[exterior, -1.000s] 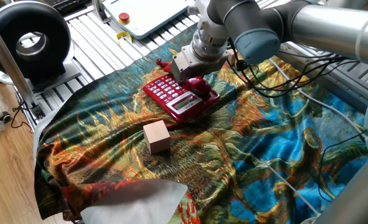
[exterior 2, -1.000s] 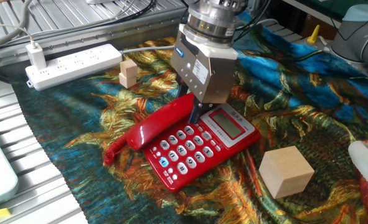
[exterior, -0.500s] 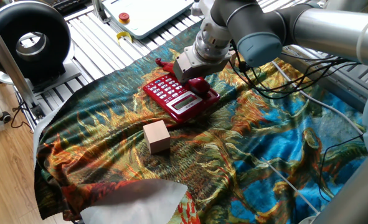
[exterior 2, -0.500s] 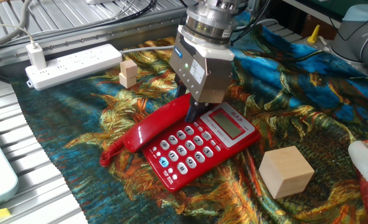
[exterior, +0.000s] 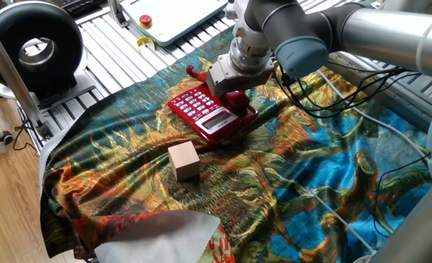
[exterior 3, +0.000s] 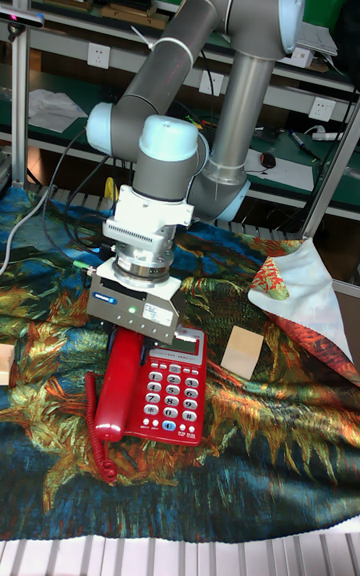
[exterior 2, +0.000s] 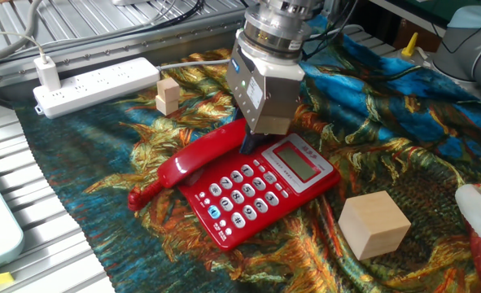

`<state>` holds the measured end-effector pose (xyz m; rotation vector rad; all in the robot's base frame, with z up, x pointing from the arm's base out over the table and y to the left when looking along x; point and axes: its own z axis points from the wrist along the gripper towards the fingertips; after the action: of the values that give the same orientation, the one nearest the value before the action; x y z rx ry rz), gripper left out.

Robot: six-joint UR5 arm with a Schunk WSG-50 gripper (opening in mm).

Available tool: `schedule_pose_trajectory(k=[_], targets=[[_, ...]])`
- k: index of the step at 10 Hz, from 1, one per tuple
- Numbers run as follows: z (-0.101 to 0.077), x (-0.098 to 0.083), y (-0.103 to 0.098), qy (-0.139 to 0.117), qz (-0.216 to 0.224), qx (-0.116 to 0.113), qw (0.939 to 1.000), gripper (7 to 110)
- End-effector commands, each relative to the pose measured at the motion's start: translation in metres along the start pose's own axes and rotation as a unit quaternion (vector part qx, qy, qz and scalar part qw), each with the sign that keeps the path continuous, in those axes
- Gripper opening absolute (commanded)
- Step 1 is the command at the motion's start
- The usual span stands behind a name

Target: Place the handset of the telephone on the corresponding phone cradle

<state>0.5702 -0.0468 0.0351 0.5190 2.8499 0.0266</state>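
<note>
The red telephone [exterior 2: 260, 191] lies on the patterned cloth, with its keypad and grey display facing up. The red handset [exterior 2: 195, 163] stretches along the base's far-left edge, its coiled cord trailing off the end. My gripper [exterior 2: 250, 145] points down and is shut on the handset near the display end. In the tall fixed view the handset [exterior 3: 115, 391] runs beside the keypad of the telephone [exterior 3: 178, 386], under my gripper [exterior 3: 135, 331]. The one fixed view shows the handset's rounded end [exterior: 235, 100] below the gripper [exterior: 226, 86]. The handset hides the phone cradle.
A tan wooden cube [exterior 2: 374, 224] sits on the cloth near the phone's display corner. Two small wooden blocks [exterior 2: 168, 95] and a white power strip [exterior 2: 94, 81] lie behind. A black ring-shaped device [exterior: 33, 47] stands at the table's far side. Cables [exterior: 362, 117] cross the cloth.
My gripper has shifted a little towards the phone's far edge with the handset in it. The handset's free end and cord have slid outward, away from the keypad. The base and cube are unmoved.
</note>
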Motion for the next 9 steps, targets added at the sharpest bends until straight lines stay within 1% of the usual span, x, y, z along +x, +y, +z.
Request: schedule_pose_trajectory(k=[1,5,9], targets=[[-0.005,0.002,0.005,0.003,0.013,-0.003,0.9999,7],[-0.005,0.009,0.007,0.004,0.012,-0.004,0.9999,7],[-0.007,0.012,0.008,0.005,0.011,-0.007,0.9999,7]])
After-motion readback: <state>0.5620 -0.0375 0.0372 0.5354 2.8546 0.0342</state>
